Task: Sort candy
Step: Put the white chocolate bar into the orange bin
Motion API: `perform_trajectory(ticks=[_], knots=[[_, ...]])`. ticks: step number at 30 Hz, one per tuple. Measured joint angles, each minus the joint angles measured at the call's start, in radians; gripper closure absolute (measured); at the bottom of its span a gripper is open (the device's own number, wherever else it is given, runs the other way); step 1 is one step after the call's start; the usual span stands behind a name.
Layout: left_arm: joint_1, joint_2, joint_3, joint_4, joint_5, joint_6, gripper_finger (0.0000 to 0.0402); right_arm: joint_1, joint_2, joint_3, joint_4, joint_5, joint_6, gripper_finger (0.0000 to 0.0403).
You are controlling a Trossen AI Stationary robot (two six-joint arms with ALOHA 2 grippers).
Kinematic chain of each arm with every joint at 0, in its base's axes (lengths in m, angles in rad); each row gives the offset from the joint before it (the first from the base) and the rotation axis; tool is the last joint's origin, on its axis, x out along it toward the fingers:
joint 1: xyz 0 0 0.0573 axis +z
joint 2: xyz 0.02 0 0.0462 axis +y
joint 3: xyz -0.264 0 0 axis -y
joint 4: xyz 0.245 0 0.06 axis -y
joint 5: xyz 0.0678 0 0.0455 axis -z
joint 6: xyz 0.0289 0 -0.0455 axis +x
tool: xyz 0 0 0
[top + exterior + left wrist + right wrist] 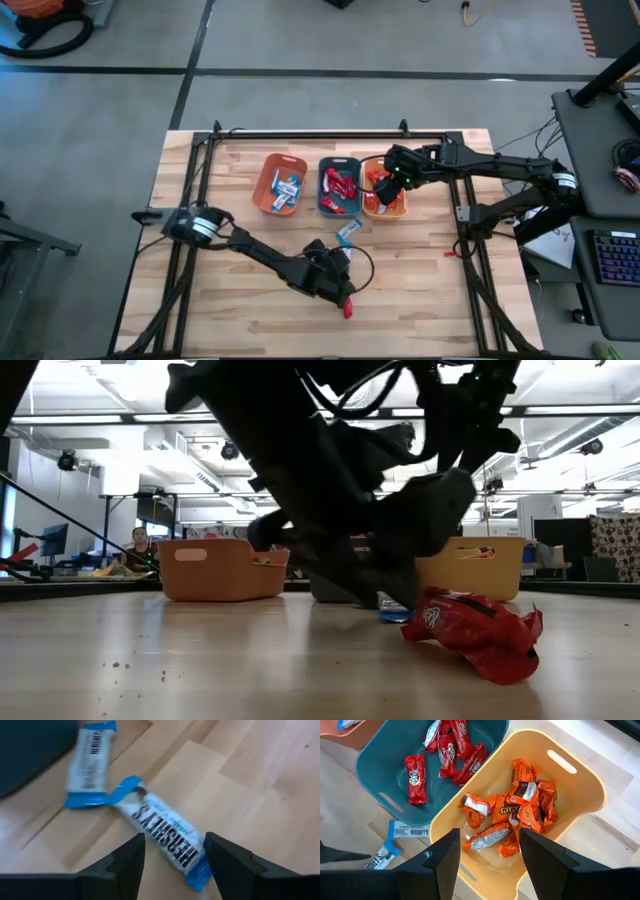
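Our left gripper (174,857) is down low near table centre, fingers spread wide and straddling a blue-and-white candy (165,837) without holding it. A second blue-and-white candy (90,762) lies just beside it, touching at the wrapper tail. A red candy (347,307) sits at the gripper's 6 o'clock in the high view, right next to it.

The right gripper (487,857) hovers over the yellow-orange bin (580,775), jaws wide and empty, orange candies (512,822) below. The red ones are in the teal bin (380,785), blue-and-white in the orange bin (268,195).

What worries us: the candy lies at a slant between the fingers, so closing could pinch just the wrapper end, spin it or squirt it out. The touching neighbour may get dragged along too. Also the teal bin's wall sits just at 12 o'clock of those two candies, so a sloppy lift could clip it.

Room-wise we're fine: bare wooden table (250,320) from 3 through 5 o'clock, edges well apart.
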Motion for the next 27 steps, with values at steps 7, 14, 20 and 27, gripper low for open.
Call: perform_trajectory(ticks=[7,14,20,27], knots=[[0.0,0.03,0.021,-0.009,0.058,-0.052,0.0259,0.0,0.0,-0.001,0.002,0.0,0.0,0.0207],[-0.001,0.025,0.029,-0.072,0.086,-0.057,0.0336,0.0,0.0,-0.001,0.005,0.002,0.0,0.0207],[-0.001,0.003,0.027,-0.094,0.106,-0.056,0.036,0.0,0.0,-0.009,0.034,0.009,0.001,0.0206],[-0.001,-0.036,0.023,-0.18,0.127,-0.056,0.0364,0.0,0.0,-0.02,0.114,0.01,0.003,0.0207]])
